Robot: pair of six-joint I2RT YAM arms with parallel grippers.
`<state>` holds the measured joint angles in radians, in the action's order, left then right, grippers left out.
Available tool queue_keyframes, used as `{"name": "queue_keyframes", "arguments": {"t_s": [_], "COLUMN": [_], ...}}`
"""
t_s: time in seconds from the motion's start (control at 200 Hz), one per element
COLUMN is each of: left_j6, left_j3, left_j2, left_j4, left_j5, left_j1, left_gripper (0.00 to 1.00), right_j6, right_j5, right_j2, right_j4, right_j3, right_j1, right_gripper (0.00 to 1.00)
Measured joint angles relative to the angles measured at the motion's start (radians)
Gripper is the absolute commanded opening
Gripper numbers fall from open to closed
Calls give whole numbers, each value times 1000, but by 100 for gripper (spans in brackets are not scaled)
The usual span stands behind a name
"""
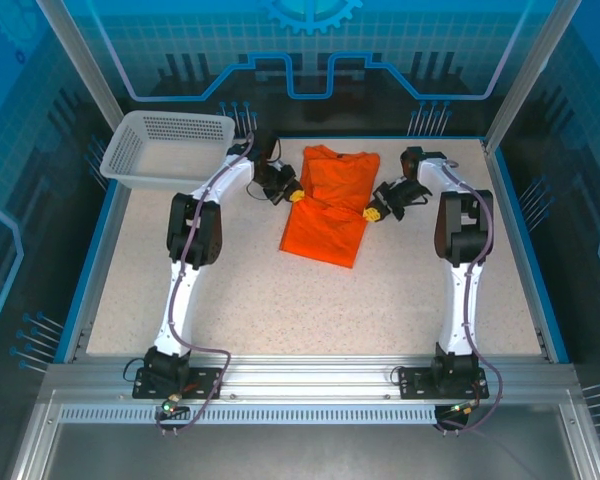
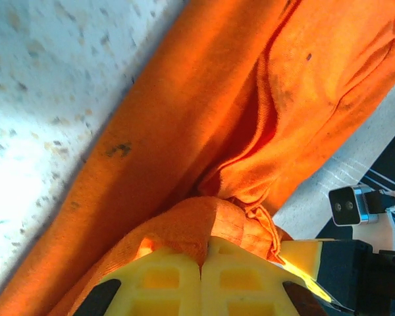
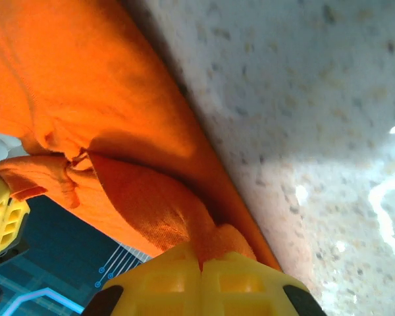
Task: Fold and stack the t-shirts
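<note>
A bright orange t-shirt (image 1: pixel 330 205) lies on the speckled table, folded lengthwise into a long strip that runs from the back toward the front. My left gripper (image 1: pixel 296 195) sits at the strip's left edge, shut on a pinch of the orange fabric (image 2: pixel 204 220). At the right edge my right gripper (image 1: pixel 372 213) is shut on the t-shirt too, cloth (image 3: pixel 217 240) bunched between its yellow fingers (image 3: pixel 250 280). In the left wrist view the collar and folded layers (image 2: pixel 263 118) spread beyond the fingers, and the other gripper's yellow finger (image 2: pixel 303 260) shows at the right.
A white mesh basket (image 1: pixel 165 148) stands at the back left corner of the table (image 1: pixel 280 300). Blue-rimmed table edges and glass walls enclose the work area. Open tabletop lies in front of the shirt, between the two arms.
</note>
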<state>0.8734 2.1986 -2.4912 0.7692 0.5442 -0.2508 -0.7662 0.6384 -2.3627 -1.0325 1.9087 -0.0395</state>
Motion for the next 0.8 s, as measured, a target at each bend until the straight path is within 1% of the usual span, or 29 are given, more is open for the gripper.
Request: {"name": "queue_keyframes", "arguments": {"t_s": [0.055,0.085,0.12,0.15,0.185,0.3,0.37,0.395,0.415,0.46,0.49,0.58,0.64,0.67,0.69,0.74,0.8], "left_j6": [6,10,12,12,12,12,13,15,16,16,18,18,11,9,11,-5,-19], "left_j3": [5,5,6,9,11,11,11,11,11,11,11,11,11,11,11,-3,-58], "left_j2": [-3,-3,-3,-3,-3,-3,-3,-3,-3,-3,-3,-3,-1,1,4,25,84], "left_j4": [-1,-2,-2,-2,-1,-2,-6,-8,-10,-14,-16,-16,-14,-10,-6,-5,-7], "left_j5": [-8,-11,-17,-21,-29,-48,-55,-58,-59,-63,-69,-80,-93,-102,-109,-132,-165], "left_j1": [6,10,13,14,15,16,16,17,17,18,19,24,29,31,32,35,38], "left_gripper": [1,2,5,4,0,1,2,8,17,43,50,63,68,70,70,71,71], "right_j6": [0,0,-1,0,-2,-3,-5,-7,-8,-14,-13,-22,-33,-36,-29,-39,-34], "right_j5": [3,6,8,11,13,18,22,24,26,30,32,35,30,22,17,-5,-39], "right_j2": [-22,-30,-36,-41,-47,-62,-65,-65,-66,-67,-69,-73,-72,-72,-70,-51,5], "right_j4": [-6,-9,-11,-15,-19,-27,-28,-30,-30,-31,-31,-29,-30,-30,-26,-15,2], "right_j3": [24,32,38,43,51,82,101,111,117,134,146,170,171,169,164,133,54], "right_j1": [0,-1,-2,-2,-2,-2,-2,-2,-2,-2,-2,-2,0,0,1,2,3], "right_gripper": [8,10,12,12,11,12,18,21,24,33,38,48,56,62,68,69,69]}}
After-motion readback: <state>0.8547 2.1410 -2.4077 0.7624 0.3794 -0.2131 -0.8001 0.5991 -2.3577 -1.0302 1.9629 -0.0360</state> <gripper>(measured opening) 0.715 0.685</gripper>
